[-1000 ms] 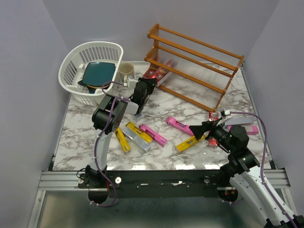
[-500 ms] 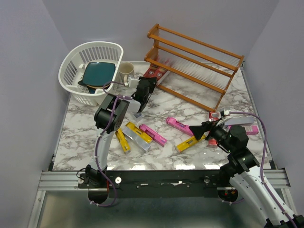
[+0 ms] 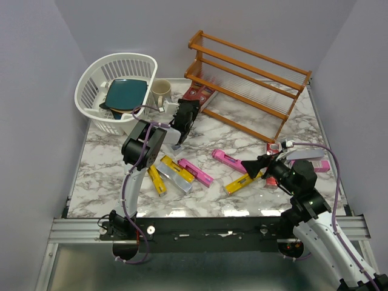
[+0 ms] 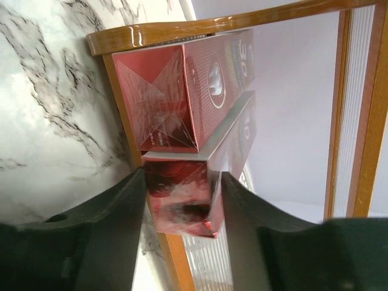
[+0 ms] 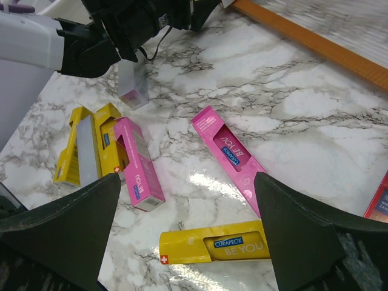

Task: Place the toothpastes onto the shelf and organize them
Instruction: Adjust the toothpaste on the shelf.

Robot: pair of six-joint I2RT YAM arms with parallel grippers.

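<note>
red toothpaste (image 4: 179, 203) at shelf (image 4: 176, 30), left claw (image 4: 183, 182) around it, grip unclear; right claw (image 5: 188, 179) wide open

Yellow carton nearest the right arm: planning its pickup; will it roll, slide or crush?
The yellow carton lies flat, so rolling seems unlikely. On the polished marble table it would probably slide if nudged. Its thin card may dent under hard squeezing.

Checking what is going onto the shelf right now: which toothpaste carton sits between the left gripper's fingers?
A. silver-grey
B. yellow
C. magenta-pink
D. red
D: the left wrist view shows a red carton between the fingers of the left gripper, right beside a second red carton at the end of the wooden shelf.
</note>
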